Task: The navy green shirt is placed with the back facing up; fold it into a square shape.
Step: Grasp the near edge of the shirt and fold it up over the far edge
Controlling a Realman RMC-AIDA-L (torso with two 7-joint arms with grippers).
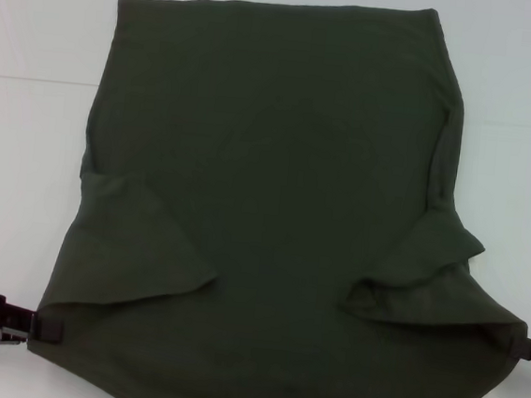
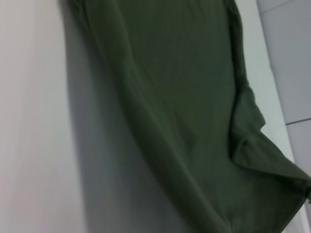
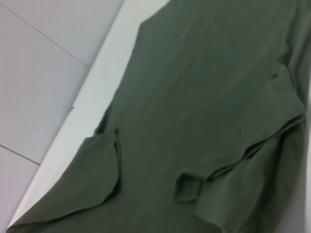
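White counter (image 1: 27, 138): one navy green shirt (image 1: 274, 209), both sleeves folded inward. My left gripper (image 1: 46, 327) pinches its 8 o'clock corner. My right gripper (image 1: 524, 350) pinches its 4 o'clock corner.

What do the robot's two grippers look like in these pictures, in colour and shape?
The left gripper is black and blocky, with a dark, glossy, rounded body behind it. The right gripper shows only a small black angular piece at the picture's edge. No cables or markings are visible.
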